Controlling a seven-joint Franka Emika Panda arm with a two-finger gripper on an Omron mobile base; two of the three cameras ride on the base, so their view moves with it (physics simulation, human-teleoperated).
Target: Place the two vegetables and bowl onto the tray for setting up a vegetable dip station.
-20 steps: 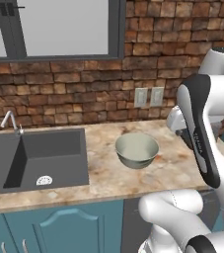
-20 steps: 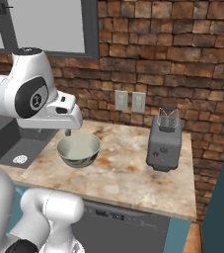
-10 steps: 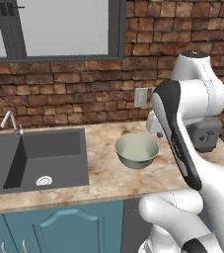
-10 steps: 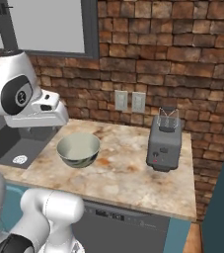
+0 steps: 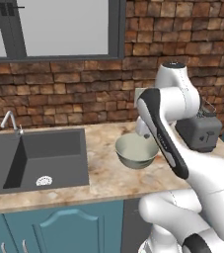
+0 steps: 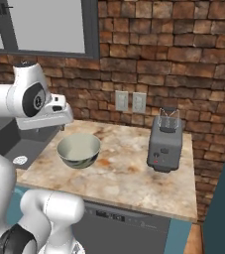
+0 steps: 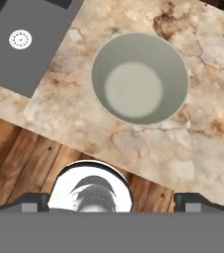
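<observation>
hovering tool [image 7: 111, 200] spread wide, empty | bowl [image 7: 140, 78] upright on counter [image 7: 197, 148] beside sink [image 7: 29, 44] | writing: unreadable

Open counter [image 6: 119, 168] is seen all around the bowl [image 7: 140, 78], so it can be approached from above; passage is bounded by the sink [image 5: 34, 158] and toaster [image 6: 164, 145].

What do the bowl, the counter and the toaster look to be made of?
Bowl: probably glazed ceramic, going by its plain grey-green colour, smooth surface and soft sheen.
Counter: looks like polished stone, granite or marble, with beige and brown mottling and veins.
Toaster: likely brushed or painted metal; it has a flat grey body and a wire rack on top, though plastic cannot be ruled out.
</observation>
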